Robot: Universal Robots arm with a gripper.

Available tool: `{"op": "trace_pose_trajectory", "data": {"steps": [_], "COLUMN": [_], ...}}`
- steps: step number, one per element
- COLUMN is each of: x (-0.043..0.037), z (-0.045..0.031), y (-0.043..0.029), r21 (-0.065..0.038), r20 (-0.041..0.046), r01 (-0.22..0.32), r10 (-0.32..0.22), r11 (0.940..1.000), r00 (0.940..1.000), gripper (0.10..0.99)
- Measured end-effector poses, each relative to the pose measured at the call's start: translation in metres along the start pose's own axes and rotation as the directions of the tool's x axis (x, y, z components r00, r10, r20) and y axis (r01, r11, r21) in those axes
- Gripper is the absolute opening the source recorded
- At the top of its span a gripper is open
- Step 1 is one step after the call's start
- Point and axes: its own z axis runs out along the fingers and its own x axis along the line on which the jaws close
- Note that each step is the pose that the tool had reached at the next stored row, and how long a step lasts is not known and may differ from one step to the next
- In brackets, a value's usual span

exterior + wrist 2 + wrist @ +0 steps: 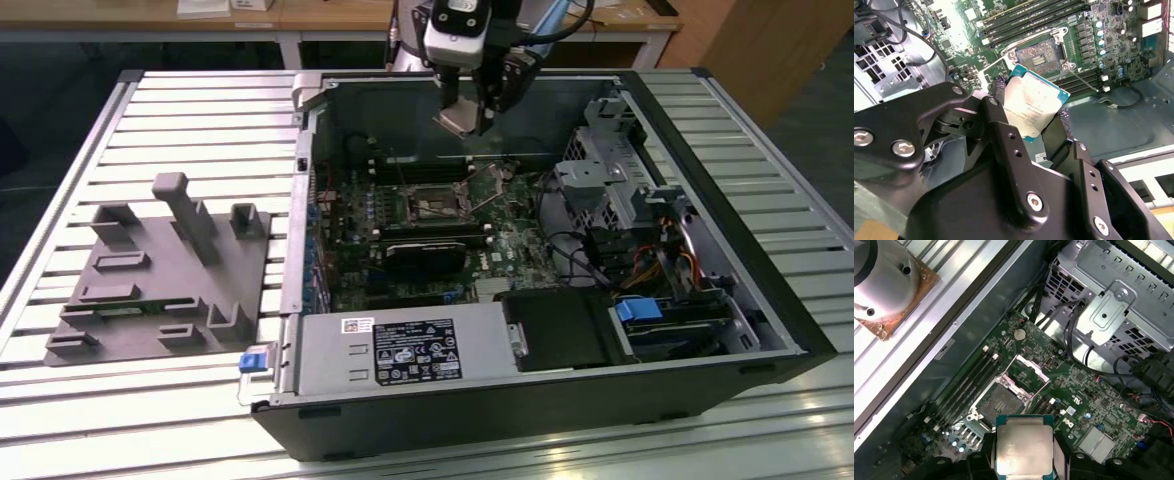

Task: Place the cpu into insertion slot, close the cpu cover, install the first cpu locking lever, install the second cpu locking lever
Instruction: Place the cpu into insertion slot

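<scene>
Overall, you face an open computer case (534, 410) lying on a slatted table (174, 110), with a grey moulded fixture (160, 270) well apart from it at the exterior view's left. Inside the case the green motherboard (400, 250) faces upward.

Your gripper (467, 115) hangs over the far wall of the case in the exterior view, high above the board and touching nothing in it. Its black fingers (1004, 135) are spread wide and clamp two opposite edges of the cpu (1034, 107), whose silvery metal top is turned toward both wrist cameras.

The insertion slot (999, 402) sits near the middle of the board, bare and unfilled. The cpu cover (1029, 369) stands raised on the slot's right side in the exterior view, so the opening is free. One thin wire lever (1085, 80) appears swung out just beside the slot.

The relation that matters: the slot lies below the cpu and offset from it, toward the near side of the case in the exterior view, with open air between them. The chip is square, so it has no long axis; what counts is edge alignment. Judging from both wrist views, its edges look turned relative to the slot's frame, and its face appears tilted, not level with the board.
</scene>
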Motion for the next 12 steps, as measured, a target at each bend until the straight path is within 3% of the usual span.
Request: {"op": "trace_pose_trajectory", "data": {"steps": [12], "x": [-0.0001], "z": [0.0023], "y": [-0.0002], "r21": [0.000], "r20": [0.0021], "r01": [-0.012], "r10": [0.012], "r11": [0.9999], "r00": [0.9999], "gripper": [0.541]}}
